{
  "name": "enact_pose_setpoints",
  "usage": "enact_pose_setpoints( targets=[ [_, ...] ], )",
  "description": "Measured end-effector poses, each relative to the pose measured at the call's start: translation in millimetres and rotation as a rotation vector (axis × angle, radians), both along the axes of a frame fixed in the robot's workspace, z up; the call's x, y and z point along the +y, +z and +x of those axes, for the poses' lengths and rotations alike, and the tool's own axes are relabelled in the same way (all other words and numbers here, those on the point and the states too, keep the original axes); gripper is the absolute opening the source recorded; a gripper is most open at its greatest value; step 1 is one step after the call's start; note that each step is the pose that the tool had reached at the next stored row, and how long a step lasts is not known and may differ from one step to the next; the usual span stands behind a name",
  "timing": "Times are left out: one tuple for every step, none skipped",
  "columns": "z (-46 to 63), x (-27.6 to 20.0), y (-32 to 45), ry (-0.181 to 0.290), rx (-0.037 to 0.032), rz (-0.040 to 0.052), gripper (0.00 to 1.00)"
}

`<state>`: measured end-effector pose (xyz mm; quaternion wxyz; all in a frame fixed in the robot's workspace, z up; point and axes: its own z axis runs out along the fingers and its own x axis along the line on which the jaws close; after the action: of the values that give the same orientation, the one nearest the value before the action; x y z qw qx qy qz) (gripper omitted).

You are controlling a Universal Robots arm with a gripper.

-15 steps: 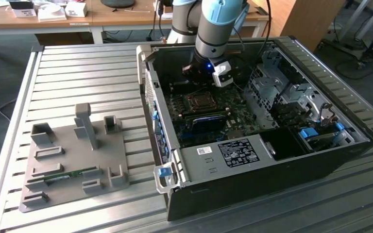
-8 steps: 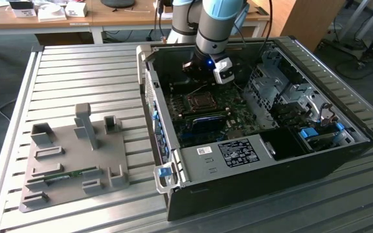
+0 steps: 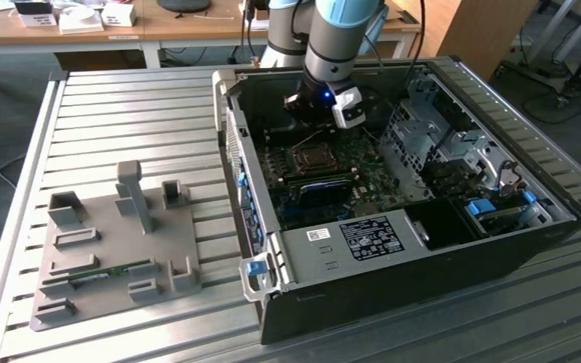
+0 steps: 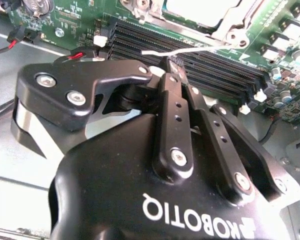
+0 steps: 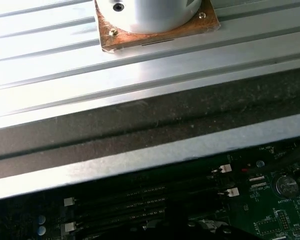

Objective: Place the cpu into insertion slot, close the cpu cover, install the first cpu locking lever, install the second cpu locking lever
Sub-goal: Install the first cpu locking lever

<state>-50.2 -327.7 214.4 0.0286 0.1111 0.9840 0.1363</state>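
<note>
My gripper [image 4: 173, 66] hangs inside the open computer case [image 3: 402, 295], above the motherboard, and its two black fingers are pressed together. In the second wrist view their tips sit right at a thin silver locking lever [image 4: 190, 50] that lies across the long black memory slots [image 4: 210, 67]; I cannot tell whether they pinch it. Just past it the cpu [image 4: 197, 9] shows its pale grey top in the insertion slot, with the metal cpu cover [image 4: 229, 26] around it. In the exterior view the gripper [image 3: 309, 115] is just behind the insertion slot [image 3: 313, 157].
A grey fixture plate [image 3: 119, 249] with upright holders and a memory stick [image 3: 99, 276] lies on the slatted table at the exterior view's left. Drive cages and cables [image 3: 442, 151] fill the case's right side. The case wall [image 5: 140, 155] runs close behind the gripper.
</note>
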Motion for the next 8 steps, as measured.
enact_pose_setpoints(
  targets=[
    [-0.3,0.3,0.2,0.000,-0.0001,0.0000,0.11],
    [-0.7,0.5,0.3,0.000,-0.0001,0.0001,0.11],
    [-1.0,0.8,0.5,0.000,-0.0002,0.0001,0.11],
    [-1.4,1.0,0.8,0.000,-0.0001,0.0000,0.11],
    [-1.6,1.3,1.2,0.000,0.0000,0.0000,0.11],
    [-1.8,1.4,1.7,0.000,-0.0001,0.0000,0.11],
    [-1.8,1.4,1.8,0.000,-0.0001,0.0002,0.11],
    [-1.8,1.5,1.8,0.000,-0.0002,0.0003,0.11]
  ],
)
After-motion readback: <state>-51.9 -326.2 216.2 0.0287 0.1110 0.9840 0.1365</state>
